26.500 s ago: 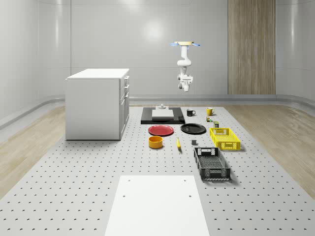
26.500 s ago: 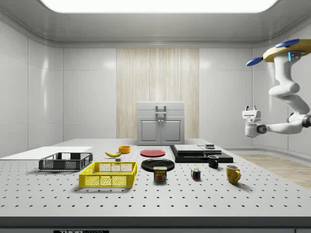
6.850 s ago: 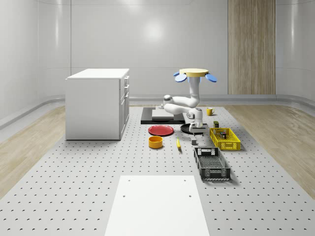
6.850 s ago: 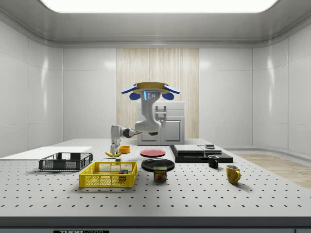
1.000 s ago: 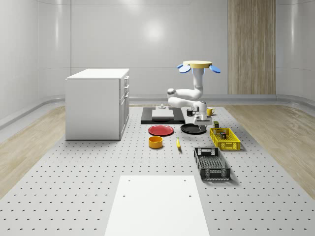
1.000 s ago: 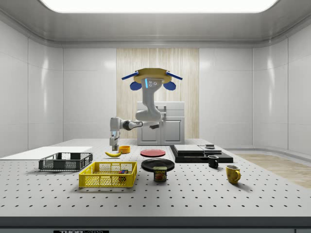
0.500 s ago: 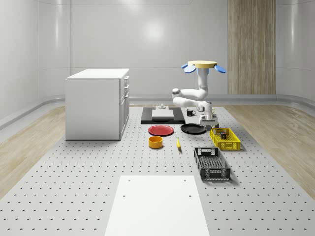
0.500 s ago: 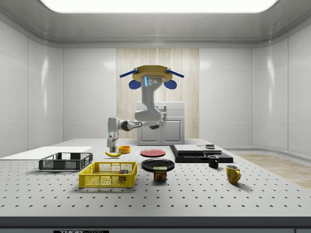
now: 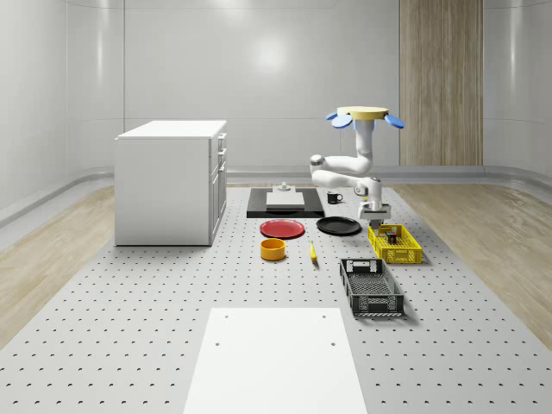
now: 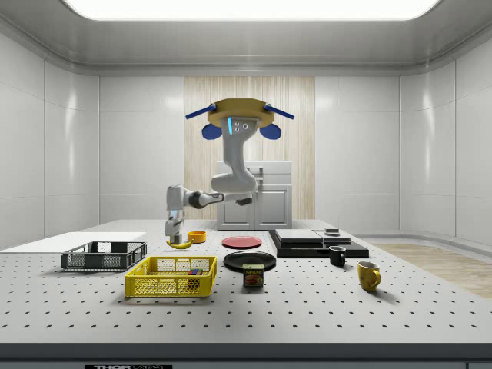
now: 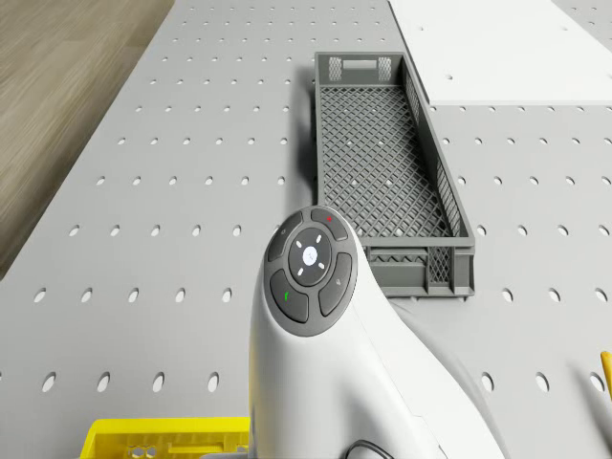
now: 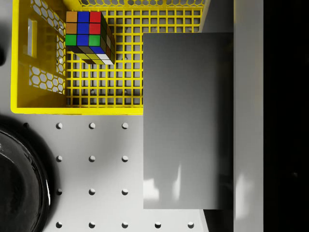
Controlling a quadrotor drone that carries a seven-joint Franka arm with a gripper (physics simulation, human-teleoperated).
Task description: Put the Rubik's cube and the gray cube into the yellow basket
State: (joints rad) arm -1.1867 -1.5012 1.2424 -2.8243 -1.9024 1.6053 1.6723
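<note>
The yellow basket (image 9: 394,244) stands at the whole-scene view's right. The Rubik's cube (image 12: 89,36) lies inside it, near one end wall of the yellow basket (image 12: 77,104). The drone (image 9: 363,116) hovers above the table, by the basket's far end. Its arm bends down to the gripper (image 9: 375,211), which is shut on the gray cube (image 12: 188,121). In the wrist view the cube hangs over the basket's corner and the table beside it. In the side view the gripper (image 10: 174,231) hangs a little above the basket (image 10: 171,277).
A black crate (image 9: 371,286) lies just in front of the basket. A black plate (image 9: 338,226), red plate (image 9: 283,228), orange bowl (image 9: 273,249) and banana (image 9: 312,252) lie to its left. A can (image 10: 253,275) stands beside the basket. A white cabinet (image 9: 168,181) stands far left.
Drone and arm have drifted to the whole-scene view's right, carrying the gray cube from over the table to the basket's left edge. The Rubik's cube stays in the basket.
</note>
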